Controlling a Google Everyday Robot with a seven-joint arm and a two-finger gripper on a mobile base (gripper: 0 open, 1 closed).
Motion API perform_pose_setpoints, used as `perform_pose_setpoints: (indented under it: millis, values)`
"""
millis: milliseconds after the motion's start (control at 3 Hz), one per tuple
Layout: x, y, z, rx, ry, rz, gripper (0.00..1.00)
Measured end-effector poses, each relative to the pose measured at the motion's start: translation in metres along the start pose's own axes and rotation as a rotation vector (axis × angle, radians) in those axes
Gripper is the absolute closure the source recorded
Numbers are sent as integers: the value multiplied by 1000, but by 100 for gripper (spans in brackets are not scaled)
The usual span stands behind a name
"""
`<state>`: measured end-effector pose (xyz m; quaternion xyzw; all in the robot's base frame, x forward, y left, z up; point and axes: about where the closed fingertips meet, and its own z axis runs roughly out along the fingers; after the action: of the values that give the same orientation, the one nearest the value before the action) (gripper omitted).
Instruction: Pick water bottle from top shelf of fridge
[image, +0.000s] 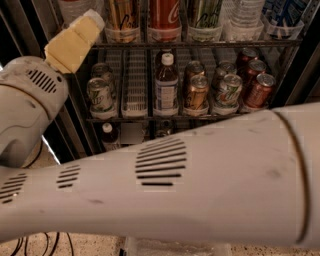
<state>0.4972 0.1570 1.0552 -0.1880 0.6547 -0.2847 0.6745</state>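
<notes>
The water bottle (243, 16) stands on the top shelf (140, 45) of the fridge (300, 70), at about 1 o'clock in the view. Only its lower body shows. It is clear plastic with close horizontal ribs, seated in a translucent plastic lane, and the top edge of the view cuts off its cap and label. At its 9 o'clock, just beside it, stands a green-and-white can (205, 15). Further along the same line are a red can (164, 15) and a gold can (122, 15). At the bottle's 3 o'clock sits a blue-and-white pack (286, 15).

The gripper (89, 21), cream-yellow, is at about 11 o'clock in the view and points up toward 1 o'clock. Its tip is at the left end of the top shelf, well apart from the water bottle, with 3 cans between them. Whether the gripper is open or closed cannot be told. Behind its tip is a pale, clear container (70, 6), mostly hidden.

On the rack below, at the view's 12 o'clock, stands a brownish bottle (166, 85) with a white cap and a blue-white label. A green can (100, 92) lies at its 9 o'clock. At its 3 o'clock are a bronze can (197, 91), a green-white can (229, 90) and a red can (257, 87). Lower still, a small dark bottle (107, 135) shows just above the arm.

The white arm (175, 195) crosses the whole lower half of the view, from 8 o'clock to 3 o'clock. Its rounded joint (25, 105) sits at 9 o'clock.
</notes>
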Motion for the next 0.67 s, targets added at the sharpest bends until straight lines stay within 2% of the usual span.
perform_pose_setpoints:
  millis: [333,667]
  values:
    - [-19,6,4,43,-3,223,0]
    - [-17,6,2,44,-5,239,0]
